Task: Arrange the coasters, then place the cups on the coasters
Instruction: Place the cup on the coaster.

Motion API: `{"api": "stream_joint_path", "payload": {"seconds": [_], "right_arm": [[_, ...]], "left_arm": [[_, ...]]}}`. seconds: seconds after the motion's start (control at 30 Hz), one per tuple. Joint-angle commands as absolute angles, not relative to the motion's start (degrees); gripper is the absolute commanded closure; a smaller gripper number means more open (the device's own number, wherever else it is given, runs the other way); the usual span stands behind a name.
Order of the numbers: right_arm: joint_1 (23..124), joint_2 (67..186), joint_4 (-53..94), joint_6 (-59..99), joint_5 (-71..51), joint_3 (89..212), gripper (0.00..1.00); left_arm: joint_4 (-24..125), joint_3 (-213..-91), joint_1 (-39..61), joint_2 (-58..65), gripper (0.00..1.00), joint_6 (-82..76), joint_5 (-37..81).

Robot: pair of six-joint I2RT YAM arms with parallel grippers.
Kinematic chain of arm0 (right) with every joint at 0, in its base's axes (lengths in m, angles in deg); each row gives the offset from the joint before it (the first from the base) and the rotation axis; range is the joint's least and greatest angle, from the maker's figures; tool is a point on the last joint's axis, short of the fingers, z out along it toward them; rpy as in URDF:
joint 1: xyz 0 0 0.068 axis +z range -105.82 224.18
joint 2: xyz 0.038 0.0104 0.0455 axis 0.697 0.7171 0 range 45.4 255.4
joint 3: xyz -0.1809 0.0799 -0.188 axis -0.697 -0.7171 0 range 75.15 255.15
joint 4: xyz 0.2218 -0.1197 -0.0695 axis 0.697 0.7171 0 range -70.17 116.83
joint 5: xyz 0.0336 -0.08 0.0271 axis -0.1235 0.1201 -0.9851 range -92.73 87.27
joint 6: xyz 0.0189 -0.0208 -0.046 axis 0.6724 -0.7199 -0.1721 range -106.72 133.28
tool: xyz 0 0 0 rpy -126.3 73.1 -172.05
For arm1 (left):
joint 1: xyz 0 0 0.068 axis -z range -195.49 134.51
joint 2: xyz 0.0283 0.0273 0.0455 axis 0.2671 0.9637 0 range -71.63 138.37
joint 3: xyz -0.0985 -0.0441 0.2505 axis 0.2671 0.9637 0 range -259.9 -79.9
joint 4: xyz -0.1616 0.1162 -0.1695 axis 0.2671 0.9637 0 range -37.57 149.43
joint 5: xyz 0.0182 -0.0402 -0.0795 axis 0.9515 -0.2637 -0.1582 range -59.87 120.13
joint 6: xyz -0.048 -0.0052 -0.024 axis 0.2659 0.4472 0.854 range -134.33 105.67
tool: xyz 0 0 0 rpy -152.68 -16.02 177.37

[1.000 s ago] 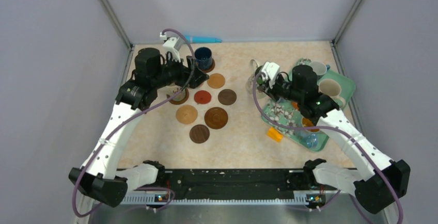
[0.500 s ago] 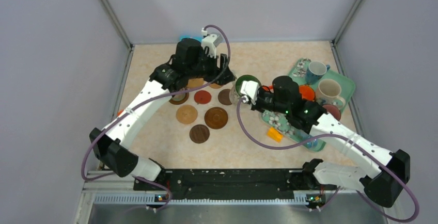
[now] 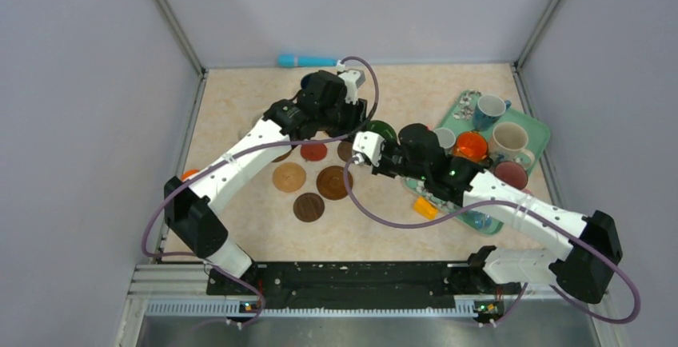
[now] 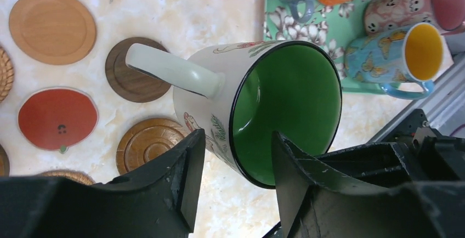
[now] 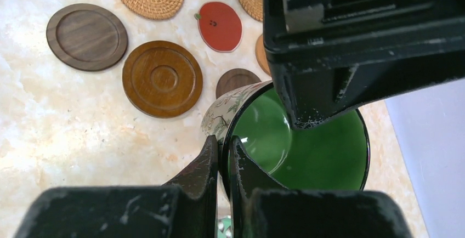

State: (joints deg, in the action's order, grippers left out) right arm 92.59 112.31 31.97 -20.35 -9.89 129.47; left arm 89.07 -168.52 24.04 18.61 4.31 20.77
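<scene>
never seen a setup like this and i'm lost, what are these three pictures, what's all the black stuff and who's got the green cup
These are two robot arms bolted at the near edge of a table, each ending in a two-finger gripper. The wide picture comes from a fixed camera above and behind them; the left arm and right arm meet mid-table. The other two pictures come from small cameras on the wrists, so the black shapes at the bottom are each arm's own fingers.

On the table lie round coasters: wooden, woven and one red. A teal floral tray holds more mugs.

The right gripper pinches the rim of a cream mug with a green inside. The left gripper is open, one finger on each side of that mug's wall.
</scene>
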Motion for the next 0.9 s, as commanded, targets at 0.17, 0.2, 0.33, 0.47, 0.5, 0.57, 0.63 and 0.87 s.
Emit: {"api": "stream_joint_path", "payload": {"seconds": [0.17, 0.2, 0.33, 0.47, 0.5, 0.57, 0.63, 0.87], "right_arm": [[94.3, 113.4, 18.2, -23.1, -6.0, 133.2, 1.0], [94.5, 113.7, 18.2, -23.1, -5.9, 133.1, 1.0], [95.0, 114.3, 17.8, -23.1, -5.4, 132.7, 1.0], [95.8, 114.6, 17.7, -23.3, -5.4, 132.3, 1.0], [95.8, 114.7, 17.8, -23.4, -5.4, 132.1, 1.0], [95.9, 114.9, 17.8, -23.4, -5.8, 131.7, 1.0], [96.0, 115.2, 17.6, -22.8, -6.3, 131.2, 1.0], [96.4, 115.6, 17.0, -20.9, -6.9, 128.6, 0.93]], "left_arm": [[93.6, -171.6, 25.1, 21.9, 0.55, 6.3, 27.0], [94.1, -171.7, 25.1, 22.3, 0.55, 6.4, 27.5], [94.4, -171.9, 25.1, 23.5, 0.59, 7.0, 27.4], [94.1, -172.1, 25.1, 24.1, 0.69, 7.4, 27.0], [94.0, -172.1, 25.1, 24.0, 0.72, 7.5, 27.0], [94.0, -172.4, 25.1, 24.2, 0.81, 7.6, 27.1], [94.4, -172.9, 25.1, 24.3, 0.91, 7.6, 27.4], [94.7, -174.1, 25.1, 24.1, 1.0, 7.4, 29.4]]}}
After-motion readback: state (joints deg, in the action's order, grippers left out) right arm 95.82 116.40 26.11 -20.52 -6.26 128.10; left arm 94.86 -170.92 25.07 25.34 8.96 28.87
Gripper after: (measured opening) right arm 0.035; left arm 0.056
